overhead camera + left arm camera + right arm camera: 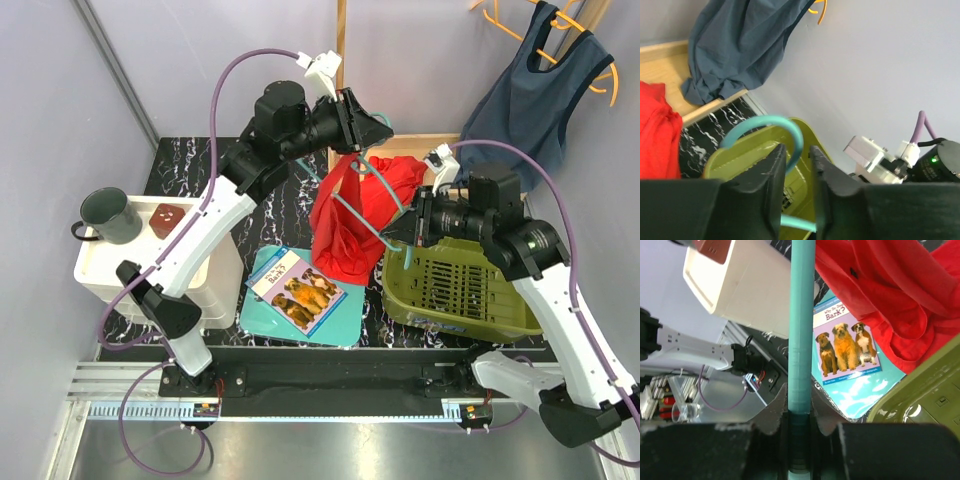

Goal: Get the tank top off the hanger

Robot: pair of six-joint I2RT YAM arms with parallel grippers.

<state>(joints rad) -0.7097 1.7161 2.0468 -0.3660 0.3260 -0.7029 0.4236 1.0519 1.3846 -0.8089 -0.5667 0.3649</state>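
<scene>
Nearest the bases, the dog book (297,288) lay at 7 o'clock from the load and the olive basket (460,290) at 4 o'clock. Right gripper (800,407) had its jaws pinched tight on the straight run of the teal hanger (801,315), no gap visible. The red tank top (345,225) hung mid-table, bunched on the hanger between the two grippers and not yet off. Further back, at 12 o'clock from it, the left gripper (795,152) was nearly closed with the hanger's hook between its fingers. A navy garment (535,100) hung on the far wall at 2 o'clock. Risks as I judged them: a strap snags on the hanger end if the arms tilt it the wrong way, the round hook rotates in the left's grip, or the top falls on the book instead of the basket.
</scene>
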